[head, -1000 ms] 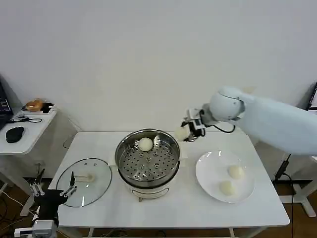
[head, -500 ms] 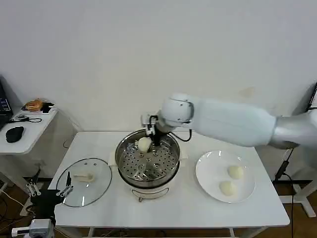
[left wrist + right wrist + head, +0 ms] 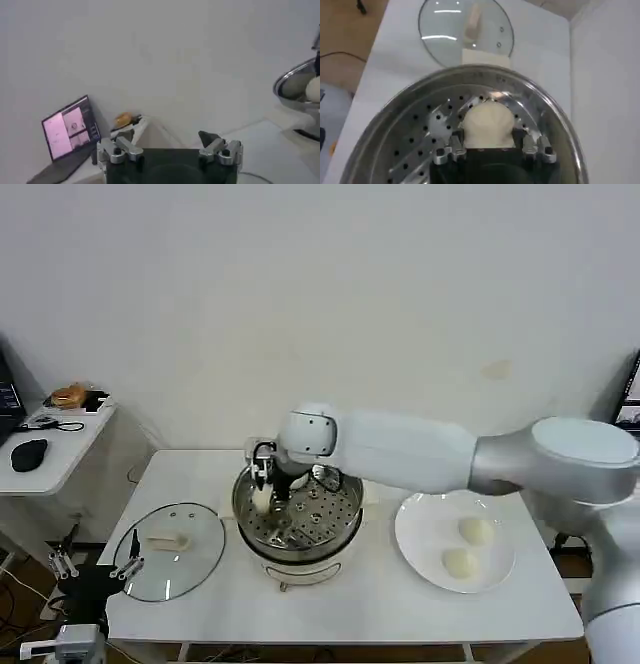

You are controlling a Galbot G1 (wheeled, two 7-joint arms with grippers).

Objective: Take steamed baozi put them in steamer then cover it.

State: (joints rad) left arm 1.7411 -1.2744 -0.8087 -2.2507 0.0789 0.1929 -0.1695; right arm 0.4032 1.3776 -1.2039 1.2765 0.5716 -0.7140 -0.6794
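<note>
Nearest the robot, the left gripper (image 3: 95,569) is held level high above the near left corner of the white table (image 3: 220,604), its fingers (image 3: 220,145) spread wide with nothing between them. Just beyond it, a glass lid (image 3: 168,563) with a pale knob is lying flat on the left part of the table.

On the right side, a white plate (image 3: 420,534) is carrying two buns, one (image 3: 457,562) nearer and one (image 3: 476,530) just behind it, close together but apart.

In the middle, the steamer (image 3: 298,519) is sitting on its white base, uncovered, its holed tray showing. The right arm is reaching across from the right, over the far side of the plate, and the right gripper (image 3: 266,496) is pointing down inside the pot at its left side. It is gripping a bun (image 3: 488,123) between its two fingers (image 3: 451,150), just above the tray or touching it; which of the two cannot be told. A second bun (image 3: 299,480) is lying at the far part of the tray, largely hidden behind the wrist.

Farther left, a side desk (image 3: 50,454) is carrying a black mouse (image 3: 30,454) and a laptop (image 3: 67,135).
</note>
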